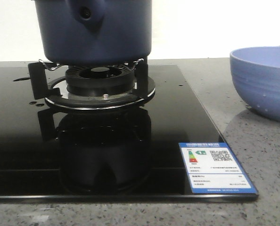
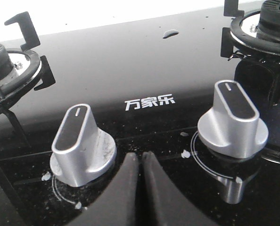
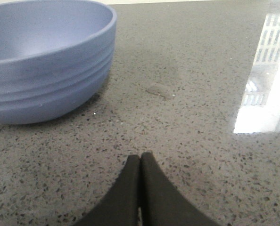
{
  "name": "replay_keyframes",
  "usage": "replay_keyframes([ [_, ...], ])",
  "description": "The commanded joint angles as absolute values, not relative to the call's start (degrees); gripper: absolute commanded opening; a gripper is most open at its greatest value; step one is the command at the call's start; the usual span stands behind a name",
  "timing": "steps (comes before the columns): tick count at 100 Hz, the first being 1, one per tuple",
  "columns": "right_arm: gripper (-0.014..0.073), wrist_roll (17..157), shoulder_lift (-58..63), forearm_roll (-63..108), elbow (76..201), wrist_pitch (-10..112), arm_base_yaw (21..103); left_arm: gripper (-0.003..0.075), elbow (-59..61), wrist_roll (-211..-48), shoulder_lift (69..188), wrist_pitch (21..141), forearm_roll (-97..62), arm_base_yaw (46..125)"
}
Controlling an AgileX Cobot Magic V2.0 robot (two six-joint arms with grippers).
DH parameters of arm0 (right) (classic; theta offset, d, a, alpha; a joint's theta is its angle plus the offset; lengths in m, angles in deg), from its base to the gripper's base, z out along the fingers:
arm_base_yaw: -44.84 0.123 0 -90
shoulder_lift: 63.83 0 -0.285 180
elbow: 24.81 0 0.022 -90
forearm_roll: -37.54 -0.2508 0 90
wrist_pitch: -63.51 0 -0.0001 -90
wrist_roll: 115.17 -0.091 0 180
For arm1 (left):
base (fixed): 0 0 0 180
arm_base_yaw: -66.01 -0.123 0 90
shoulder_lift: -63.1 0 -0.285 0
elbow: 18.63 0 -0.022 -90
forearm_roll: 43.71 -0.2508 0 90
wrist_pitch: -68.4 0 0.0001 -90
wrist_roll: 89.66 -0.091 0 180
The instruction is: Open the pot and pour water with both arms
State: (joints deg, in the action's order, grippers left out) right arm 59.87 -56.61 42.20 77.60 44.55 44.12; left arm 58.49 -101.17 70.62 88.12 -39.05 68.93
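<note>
The dark navy-blue pot (image 1: 97,33) stands on the burner grate (image 1: 95,80) of the black glass stove; its side stub with a round hole (image 1: 86,13) faces the front camera, and its top is cut off by the frame. Neither gripper shows in the front view. My left gripper (image 2: 140,157) is shut and empty, low over the stove's front strip between two silver knobs (image 2: 81,143) (image 2: 234,120). My right gripper (image 3: 140,156) is shut and empty, just above the grey speckled counter, short of the periwinkle-blue bowl (image 3: 45,61).
The periwinkle bowl (image 1: 262,80) sits on the counter right of the stove. A blue energy label (image 1: 215,167) is stuck on the stove's front right corner. A second burner (image 2: 10,66) lies to the left. Water drops (image 2: 170,33) spot the glass.
</note>
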Motion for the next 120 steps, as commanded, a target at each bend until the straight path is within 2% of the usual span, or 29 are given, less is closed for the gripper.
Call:
replay_keyframes([
  [1,-0.0064,59.91,-57.57,42.89,76.11,45.48,43.7,-0.002,60.48,-100.53,69.14,85.73,-38.86,69.08],
  [67,-0.0064,59.91,-57.57,42.89,76.11,45.48,43.7,-0.002,60.48,-100.53,69.14,85.73,-38.86,69.08],
  [85,-0.0064,59.91,-57.57,42.79,76.11,50.72,43.7,-0.002,60.48,-100.53,69.14,82.4,-39.89,69.08],
  [92,-0.0063,59.91,-57.57,41.63,76.11,56.53,43.7,-0.002,60.48,-99.88,69.14,76.64,-33.49,69.08],
  [102,-0.0063,59.91,-57.57,36.83,76.11,66.03,43.7,-0.002,60.48,-99.88,69.14,69.39,-15.34,69.08],
  [120,-0.0063,59.91,-57.57,28.37,76.11,76.59,43.82,-0.002,60.37,-99.88,69.14,67.05,9.15,69.08],
])
